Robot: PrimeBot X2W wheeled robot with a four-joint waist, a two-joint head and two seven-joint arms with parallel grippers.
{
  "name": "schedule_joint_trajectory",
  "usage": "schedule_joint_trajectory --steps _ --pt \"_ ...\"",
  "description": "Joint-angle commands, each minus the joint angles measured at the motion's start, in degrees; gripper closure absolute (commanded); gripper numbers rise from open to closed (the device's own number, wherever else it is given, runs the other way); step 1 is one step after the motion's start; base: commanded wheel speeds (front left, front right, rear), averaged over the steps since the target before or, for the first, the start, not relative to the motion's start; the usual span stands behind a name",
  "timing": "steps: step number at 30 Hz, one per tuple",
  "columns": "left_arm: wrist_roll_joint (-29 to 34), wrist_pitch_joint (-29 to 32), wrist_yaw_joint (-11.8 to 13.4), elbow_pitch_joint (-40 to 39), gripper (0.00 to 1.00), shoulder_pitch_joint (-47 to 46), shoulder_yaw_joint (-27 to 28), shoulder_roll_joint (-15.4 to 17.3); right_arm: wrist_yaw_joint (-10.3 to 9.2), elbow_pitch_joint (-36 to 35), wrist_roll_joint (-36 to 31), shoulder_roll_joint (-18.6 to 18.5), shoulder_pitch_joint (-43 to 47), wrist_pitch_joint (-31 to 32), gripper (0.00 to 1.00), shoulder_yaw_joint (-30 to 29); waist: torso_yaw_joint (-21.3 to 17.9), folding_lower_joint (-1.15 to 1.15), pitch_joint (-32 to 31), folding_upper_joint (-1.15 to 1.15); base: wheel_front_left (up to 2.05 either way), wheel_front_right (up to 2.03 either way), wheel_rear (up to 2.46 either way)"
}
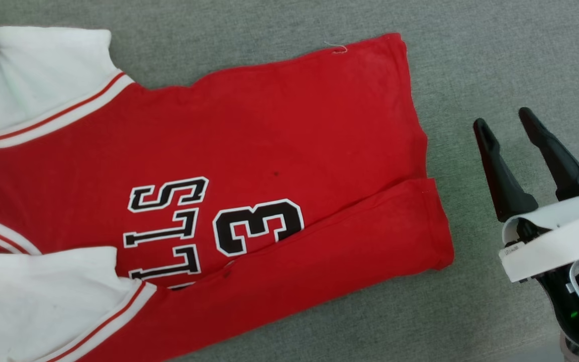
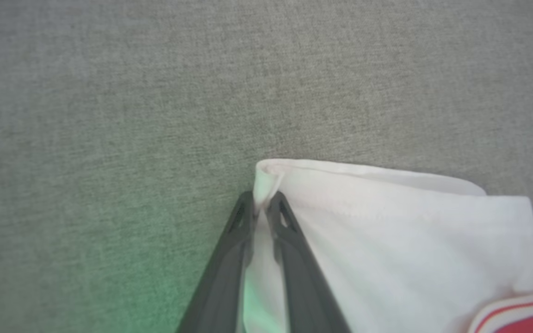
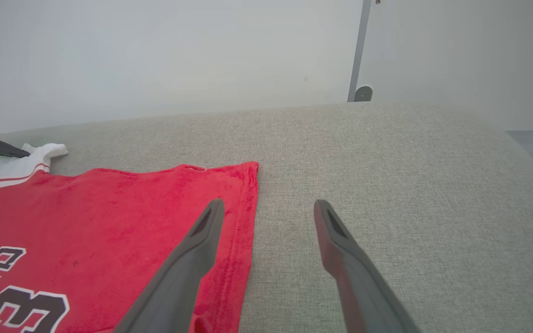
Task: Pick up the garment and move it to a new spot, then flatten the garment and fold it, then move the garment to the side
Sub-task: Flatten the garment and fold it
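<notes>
Right gripper [image 1: 503, 118], dark fingers spread wide and holding nothing, hovers near the hem, to its right. Grey woven fabric surface [image 1: 470, 50] carries the red jersey T-shirt [image 1: 269, 141], laid flat with its lettering up. Left gripper [image 2: 261, 198], at the far left, is clenched on the white sleeve [image 2: 387, 240] - its edge pinched between the fingertips.

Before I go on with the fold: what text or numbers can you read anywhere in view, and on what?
"LLS": black, white-edged letters on the garment, lying sideways; further letters are hidden under the folded cloth.
"3": large numeral beside them, its edge covered by the folded red flap.
Small label on the white cuff of the right gripper: too small to read.
</notes>
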Motion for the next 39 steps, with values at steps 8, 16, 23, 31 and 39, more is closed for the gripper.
schedule_joint_trajectory --steps 8,16,23,31,39 --pt "-0.7 -1.2 -2.1 3.7 1.00 1.6 -1.1 -4.8 -0.04 2.9 0.4 -2.2 -10.3 16.3 0.00 0.8 2.0 0.00 -0.7 0.00 0.00 0.00 0.00" --pt "-0.5 -2.6 -3.6 5.7 1.00 -0.5 -1.0 -7.4 -0.04 14.5 1.2 -2.4 -23.8 26.7 0.00 2.3 4.3 0.00 -0.6 0.00 0.00 0.00 0.00" --pt "0.1 -3.9 -5.4 7.8 1.00 -2.7 -1.2 -10.0 -0.04 29.2 0.1 -2.1 -34.3 32.4 0.00 3.0 6.2 0.00 0.2 0.00 0.00 0.00 0.00" --pt "0.3 -5.2 -7.0 10.6 1.00 -4.1 -1.5 -12.3 -0.03 42.9 1.7 -0.1 -41.0 39.2 0.69 4.1 7.1 0.00 0.5 0.00 0.00 0.00 0.00" --pt "-0.8 -8.1 -9.1 13.1 1.00 -4.6 -0.5 -14.5 -0.03 49.2 1.3 0.4 -44.9 38.9 1.00 3.1 8.4 0.00 -0.7 0.00 0.00 0.00 0.00"
